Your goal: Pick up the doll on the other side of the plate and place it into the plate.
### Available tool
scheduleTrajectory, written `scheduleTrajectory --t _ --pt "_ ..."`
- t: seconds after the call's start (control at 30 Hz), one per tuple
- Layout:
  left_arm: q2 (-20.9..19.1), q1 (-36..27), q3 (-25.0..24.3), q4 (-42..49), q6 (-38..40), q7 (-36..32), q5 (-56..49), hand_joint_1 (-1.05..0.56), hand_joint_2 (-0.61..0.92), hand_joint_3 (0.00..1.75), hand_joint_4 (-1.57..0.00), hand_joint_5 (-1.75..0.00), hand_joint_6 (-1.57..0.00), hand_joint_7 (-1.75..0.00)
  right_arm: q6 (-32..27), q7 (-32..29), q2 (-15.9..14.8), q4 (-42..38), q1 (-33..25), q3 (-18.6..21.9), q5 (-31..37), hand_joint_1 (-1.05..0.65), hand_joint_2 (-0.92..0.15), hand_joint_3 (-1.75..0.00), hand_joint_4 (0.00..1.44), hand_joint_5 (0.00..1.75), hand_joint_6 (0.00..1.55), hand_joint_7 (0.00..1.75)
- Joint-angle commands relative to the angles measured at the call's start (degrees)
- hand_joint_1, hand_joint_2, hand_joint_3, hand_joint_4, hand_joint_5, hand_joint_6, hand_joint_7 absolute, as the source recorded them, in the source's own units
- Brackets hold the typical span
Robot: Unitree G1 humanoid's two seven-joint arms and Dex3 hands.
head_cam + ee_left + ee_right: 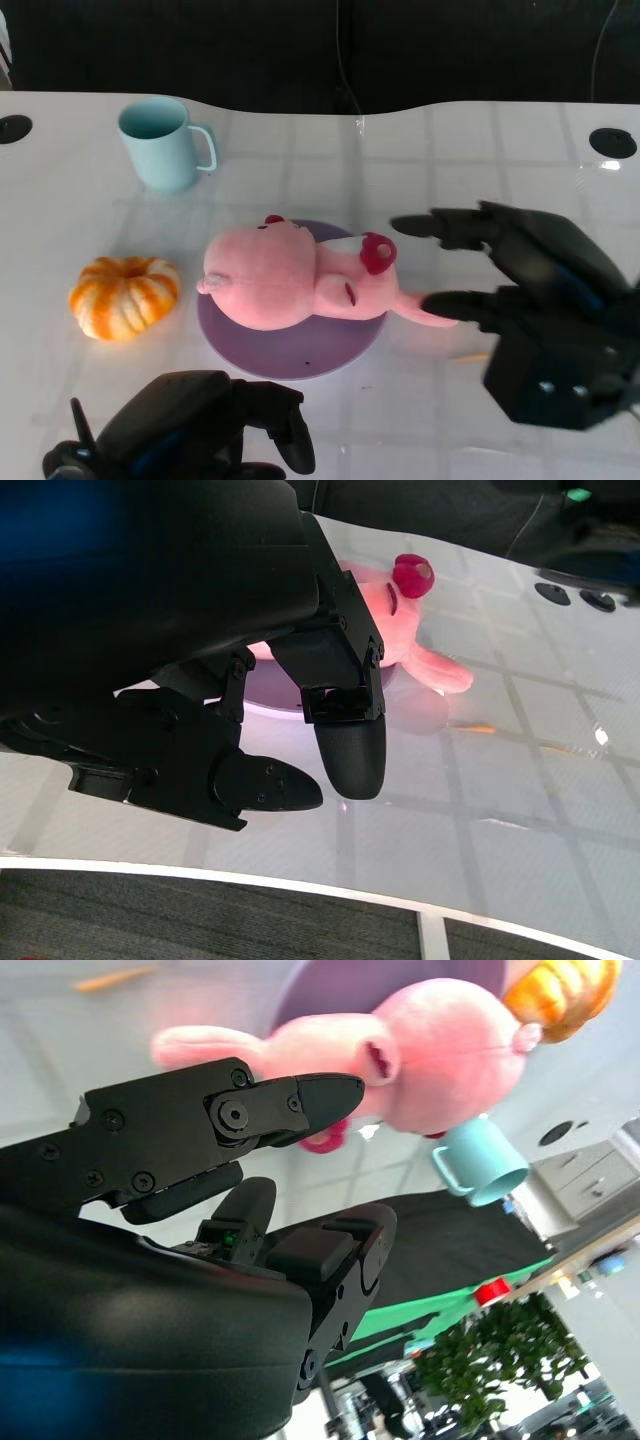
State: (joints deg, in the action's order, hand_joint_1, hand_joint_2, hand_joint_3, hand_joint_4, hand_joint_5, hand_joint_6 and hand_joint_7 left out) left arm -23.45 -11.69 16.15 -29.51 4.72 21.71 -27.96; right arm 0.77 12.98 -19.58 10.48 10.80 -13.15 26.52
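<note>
Head view — pink plush doll [300, 280] lies on its side on the purple plate [300, 352], one limb trailing over the plate's rim onto the white bench [450, 150]. Right hand [530, 300] just beside the plate, fingers [455, 301] spread, holding nothing, tips near the trailing limb. Left hand [190, 430] near the plate's front rim, fingers curled, empty. Teal mug [163, 143] beyond the plate; orange pumpkin toy [124, 296] just beside it.

Left wrist view — left hand's fingers [345, 740] curled, nothing between them; doll [400, 630] and plate edge [270, 695] past them.

Right wrist view — right hand's fingers [300, 1100] apart, close to the doll [420, 1050], no grip visible.

Judgement: placing looks done — release step; next calls for drawing the right hand clear without dragging the limb.
</note>
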Motion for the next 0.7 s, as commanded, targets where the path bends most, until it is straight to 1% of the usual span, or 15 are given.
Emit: scheduleTrajectory --t 0.03,0.13,0.17,0.23,0.27,0.37,0.4,0.43,0.47,0.5,0.53,0.57,0.6,0.63,0.7 --pt "-0.7 0.3 -0.5 0.2 -0.1 0.2 -0.3 -0.19 0.92 0.25 -0.71 -1.45 -0.81 -0.88 1.8 0.3 -3.3 1.5 -3.8 3.3 -1.1 -0.41 -0.92 -0.12 0.43 0.9 0.67 0.11" --pt "-0.7 0.5 -0.6 0.3 0.1 0.4 -0.2 -0.19 0.92 0.25 -0.71 -1.45 -0.81 -0.88 3.5 1.2 -4.9 2.1 -6.9 5.5 -3.3 -0.34 -0.92 -0.12 0.55 0.88 0.75 0.13" --pt "-0.7 0.6 -0.6 0.4 0.2 0.4 -0.2 -0.19 0.92 0.25 -0.71 -1.45 -0.81 -0.88 3.9 1.5 -5.2 2.3 -7.7 6.1 -4.2 -0.27 -0.92 -0.11 0.62 0.9 0.8 0.15" --pt "-0.6 0.6 -0.7 0.5 0.1 0.3 -0.1 -0.19 0.92 0.25 -0.71 -1.46 -0.82 -0.89 4.1 2.3 -5.6 3.1 -9.3 7.1 -5.6 -0.2 -0.92 -0.09 0.68 0.92 0.86 0.17" --pt "-0.7 0.6 -0.8 0.7 0.1 0.3 -0.1 -0.19 0.92 0.25 -0.71 -1.47 -0.82 -0.89 3.6 3.0 -5.8 3.9 -10.1 7.6 -6.4 -0.15 -0.92 -0.09 0.74 0.93 0.91 0.19" --pt "-0.8 0.6 -1.0 0.8 0.2 0.5 0.3 -0.19 0.92 0.25 -0.7 -1.47 -0.81 -0.89 0.9 5.2 -6.4 7.0 -12.0 8.8 -7.6 -0.1 -0.92 -0.1 0.8 0.96 1.0 0.23" --pt "-0.9 0.6 -1.1 0.9 0.1 0.4 0.3 -0.2 0.92 0.25 -0.7 -1.47 -0.81 -0.89 -0.6 6.4 -6.7 8.4 -12.7 9.2 -7.9 -0.08 -0.92 -0.13 0.79 1.21 1.06 0.27" --pt "-0.9 0.7 -1.1 1.0 0.0 0.4 0.3 -0.2 0.92 0.25 -0.7 -1.47 -0.81 -0.89 -1.9 7.3 -7.0 9.6 -13.2 9.6 -8.1 -0.07 -0.92 -0.16 0.78 1.39 1.08 0.32" --pt "-1.0 0.7 -1.2 1.0 0.0 0.5 0.3 -0.2 0.92 0.25 -0.7 -1.47 -0.81 -0.89 -3.0 8.2 -7.2 10.6 -13.8 9.9 -8.6 -0.06 -0.92 -0.18 0.77 1.49 1.1 0.35" --pt "-1.2 0.7 -1.3 1.0 0.0 0.5 0.3 -0.2 0.92 0.25 -0.7 -1.48 -0.81 -0.89 -3.7 8.8 -7.4 11.2 -14.1 10.1 -8.9 -0.02 -0.88 -0.3 0.81 1.54 1.09 0.49" --pt "-1.3 0.8 -1.4 1.1 -0.1 0.6 0.5 -0.2 0.92 0.25 -0.7 -1.48 -0.8 -0.89 -3.7 9.2 -7.6 11.5 -14.6 10.3 -9.2 0.01 -0.82 -0.45 0.83 1.55 1.04 0.64" --pt "-1.4 0.8 -1.5 1.1 -0.1 0.7 0.6 -0.2 0.92 0.25 -0.7 -1.48 -0.8 -0.89 -3.7 9.6 -7.8 11.6 -14.9 10.5 -9.3 0.04 -0.66 -0.77 0.85 1.57 0.98 0.89" --pt "-1.6 0.9 -1.7 1.3 -0.3 0.7 0.7 -0.2 0.92 0.25 -0.69 -1.48 -0.8 -0.89 -3.8 9.8 -7.8 11.6 -15.2 10.4 -9.3 0.06 -0.57 -0.93 0.86 1.58 0.95 1.0" --pt "-1.7 1.1 -1.7 1.5 -0.3 0.7 0.8 -0.2 0.92 0.25 -0.69 -1.48 -0.8 -0.89 -4.0 10.0 -8.0 11.4 -15.4 10.2 -8.9 0.07 -0.51 -1.06 0.85 1.6 0.93 1.1" --pt "-1.9 1.3 -1.8 1.9 -0.6 0.6 1.0 -0.2 0.92 0.26 -0.7 -1.48 -0.81 -0.89 -4.9 10.4 -8.4 11.1 -15.4 9.4 -7.5 0.04 -0.46 -1.14 0.82 1.67 0.86 1.23"
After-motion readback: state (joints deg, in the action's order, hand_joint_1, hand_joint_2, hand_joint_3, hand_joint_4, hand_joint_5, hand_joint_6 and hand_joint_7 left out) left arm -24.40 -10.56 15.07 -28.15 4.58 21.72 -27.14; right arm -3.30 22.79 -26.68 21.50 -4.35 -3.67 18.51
